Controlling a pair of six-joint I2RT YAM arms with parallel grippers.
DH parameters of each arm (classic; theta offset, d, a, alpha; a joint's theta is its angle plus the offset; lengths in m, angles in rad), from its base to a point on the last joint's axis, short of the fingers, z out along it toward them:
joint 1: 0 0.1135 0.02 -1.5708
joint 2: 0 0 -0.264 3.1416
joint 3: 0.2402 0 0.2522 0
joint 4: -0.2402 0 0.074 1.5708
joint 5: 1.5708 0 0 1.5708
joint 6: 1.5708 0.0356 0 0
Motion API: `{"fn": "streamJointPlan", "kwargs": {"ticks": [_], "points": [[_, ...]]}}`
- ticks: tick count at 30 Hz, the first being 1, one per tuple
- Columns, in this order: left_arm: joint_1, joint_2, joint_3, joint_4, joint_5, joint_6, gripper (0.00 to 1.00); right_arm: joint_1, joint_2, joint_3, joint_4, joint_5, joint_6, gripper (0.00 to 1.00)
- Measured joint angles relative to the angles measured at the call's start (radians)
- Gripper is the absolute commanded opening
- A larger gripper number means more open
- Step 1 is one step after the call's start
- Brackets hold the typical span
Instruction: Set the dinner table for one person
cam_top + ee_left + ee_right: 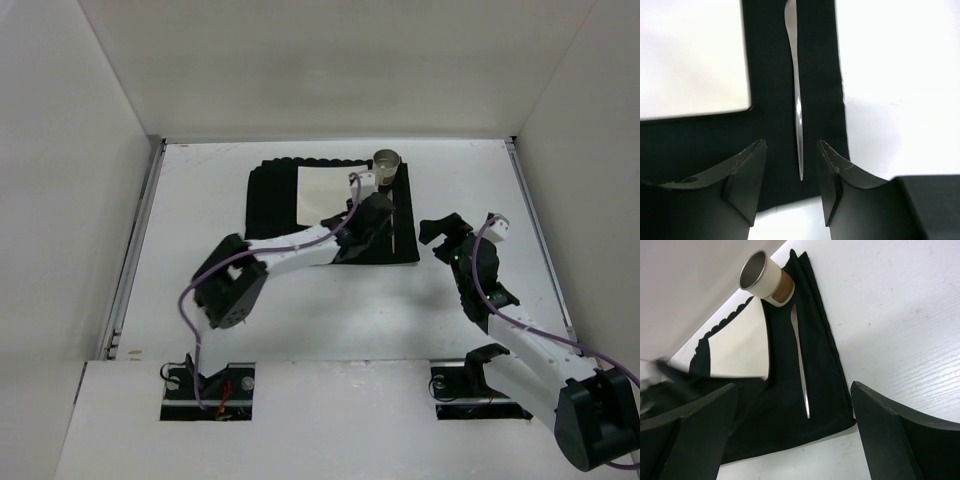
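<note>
The white dinner table (200, 320) holds a black placemat (270, 200) with a white square plate (325, 190) on it. A metal cup (387, 162) with a cork band stands at the mat's far right corner. A slim silver knife (393, 225) lies on the mat, right of the plate. My left gripper (378, 235) is open and empty, low over the mat, its jaws either side of the knife's near end (801, 170) without touching it. My right gripper (443, 232) is open and empty, just right of the mat, facing the knife (800, 360) and the cup (765, 277).
White walls close the table on the left, far and right sides. The mat's near edge (790, 197) lies just under the left fingers (747, 170). Bare tabletop (890, 315) lies right of the mat around the right gripper (793, 386).
</note>
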Motion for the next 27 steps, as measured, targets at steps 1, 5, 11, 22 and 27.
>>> {"fn": "streamJointPlan", "kwargs": {"ticks": [1,5,11,22,27], "points": [[-0.002,-0.081,-0.069,0.02,-0.011,0.011,0.39,0.0,0.0,0.0,0.0,0.0,0.0,1.0],[0.004,-0.452,-0.352,0.072,-0.085,0.061,0.34,0.0,0.0,0.0,0.0,0.0,0.003,1.0],[0.122,-0.912,-0.728,-0.081,-0.213,0.053,0.36,0.007,0.027,0.0,0.026,-0.033,0.001,0.73],[0.44,-1.149,-1.046,-0.483,-0.212,-0.119,0.37,0.034,0.092,0.0,0.077,-0.142,0.002,0.19],[0.445,-1.046,-1.064,-0.445,-0.195,-0.148,0.34,0.04,0.091,0.0,0.078,-0.155,-0.005,0.23]]}}
